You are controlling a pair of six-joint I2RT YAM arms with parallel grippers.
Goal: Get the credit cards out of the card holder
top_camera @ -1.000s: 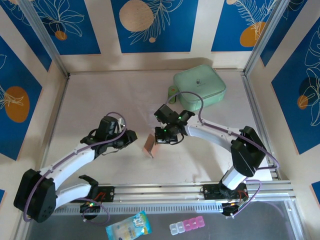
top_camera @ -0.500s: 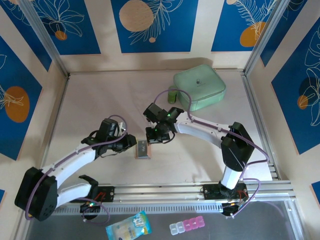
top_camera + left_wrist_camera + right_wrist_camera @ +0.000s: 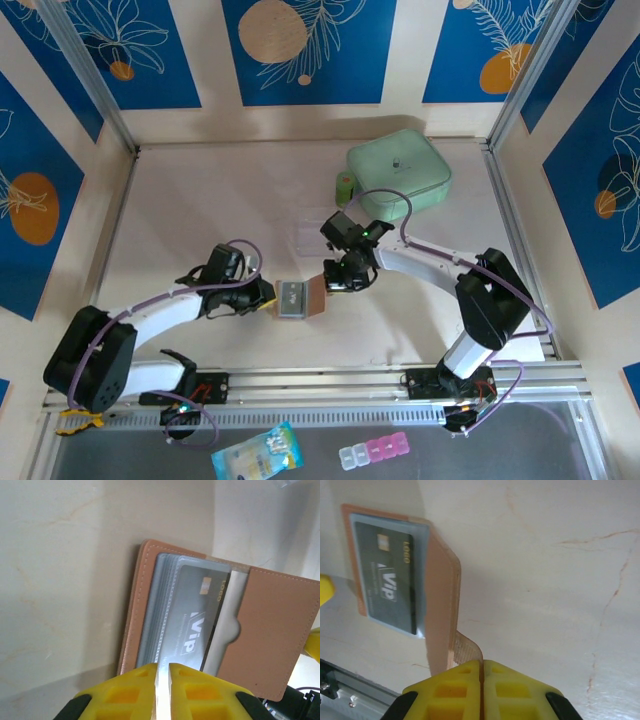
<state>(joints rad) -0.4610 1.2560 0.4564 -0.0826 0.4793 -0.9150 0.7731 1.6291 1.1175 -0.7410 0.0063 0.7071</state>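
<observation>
1. The right gripper (image 3: 481,677) has its fingers pressed together on the tan snap tab (image 3: 466,649). This holds one cover of the card holder (image 3: 298,298) raised on edge. The grip is on a thin strip only. If the tab slides out, the cover probably drops shut over the cards.

2. The left gripper (image 3: 162,680) has its fingers almost together, with a narrow pale slit between them, right at the holder's near edge. I cannot tell whether anything is caught in that slit. If nothing is, the flat half of the holder is not anchored.

3. The holder lies spread on the pale table (image 3: 545,580), front and centre, between the two grippers. An upward or sideways pull on the tab could drag or lift the whole holder instead of opening it wider.

4. The dark VIP card (image 3: 195,615) sits inside the topmost clear sleeve (image 3: 155,610), over a stack of further sleeves. How many cards lie below is hidden. Little of the card's edge is bare, so a pinch may take the sleeve along with the card, or skid off the slick plastic.

5. The two grippers work just beside each other, so any reach for the card risks the fingers knocking together.
</observation>
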